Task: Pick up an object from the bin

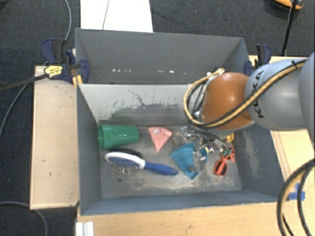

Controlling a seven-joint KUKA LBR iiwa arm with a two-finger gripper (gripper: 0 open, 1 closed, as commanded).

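1. Jaws hang low over the right half of the bin [157,102], at the upper-right edge of a teal, scoop-like plastic piece [183,157]. Whether they are parted, closed or touching it I cannot tell amid the metalwork there.
2. That teal piece lies on the bin floor, just left of and below the jaws. Its length seems to slant from upper left to lower right.
3. A small orange-red tool [221,165], like little scissors, lies just to the right. A pink wedge [160,137] is near on the left, with a blue-handled brush [133,163] and a tipped green cup [118,135] farther left.
4. The arm [283,100] comes in from the right, its orange wrist cover [224,100] bowed over so the jaws point down.
5. To my eye, a clean grip on the teal piece calls for a small shift leftward.
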